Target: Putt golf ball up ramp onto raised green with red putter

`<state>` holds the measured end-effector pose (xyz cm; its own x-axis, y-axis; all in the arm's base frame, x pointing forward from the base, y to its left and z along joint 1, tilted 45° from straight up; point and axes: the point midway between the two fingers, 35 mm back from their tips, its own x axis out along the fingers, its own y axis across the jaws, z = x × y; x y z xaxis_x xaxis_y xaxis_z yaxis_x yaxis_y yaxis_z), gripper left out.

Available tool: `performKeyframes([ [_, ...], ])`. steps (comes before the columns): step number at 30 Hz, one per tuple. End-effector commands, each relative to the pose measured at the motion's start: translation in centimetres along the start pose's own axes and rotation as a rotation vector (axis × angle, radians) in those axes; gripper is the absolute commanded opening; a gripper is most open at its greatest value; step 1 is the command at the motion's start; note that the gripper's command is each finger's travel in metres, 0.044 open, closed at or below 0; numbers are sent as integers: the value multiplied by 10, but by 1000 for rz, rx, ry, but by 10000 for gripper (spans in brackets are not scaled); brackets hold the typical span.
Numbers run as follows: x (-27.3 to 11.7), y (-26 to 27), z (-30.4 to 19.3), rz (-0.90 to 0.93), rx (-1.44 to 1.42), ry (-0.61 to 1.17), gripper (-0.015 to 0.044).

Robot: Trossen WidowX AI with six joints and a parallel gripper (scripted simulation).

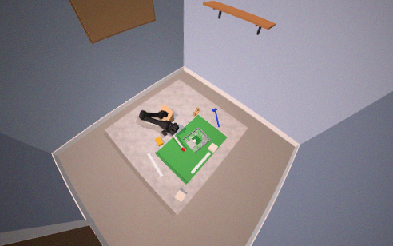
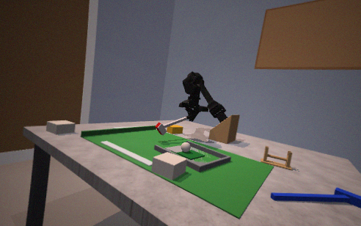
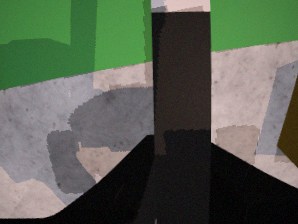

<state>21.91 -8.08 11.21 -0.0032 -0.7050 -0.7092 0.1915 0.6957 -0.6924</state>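
We see a slim arm (image 2: 201, 96) that is matte black all over, built of narrow links with bulkier, blocky joints. Its gripper (image 3: 181, 163) is the same black, two flat dark fingers rising from a broad, flaring base.

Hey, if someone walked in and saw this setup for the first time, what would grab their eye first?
Probably the bright green mat covering much of the grey table, with a white golf ball sitting on the small raised green inside a grey frame. Behind it, the black gripper is shut on the red putter, its red head lifted above the mat's far edge.
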Motion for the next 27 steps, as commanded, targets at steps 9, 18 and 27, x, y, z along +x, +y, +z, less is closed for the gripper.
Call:
performKeyframes([
  [9,-17,0,1,0,0,-7,0],
  [18,-17,0,1,0,0,-7,0],
  [27,-17,0,1,0,0,-7,0],
])
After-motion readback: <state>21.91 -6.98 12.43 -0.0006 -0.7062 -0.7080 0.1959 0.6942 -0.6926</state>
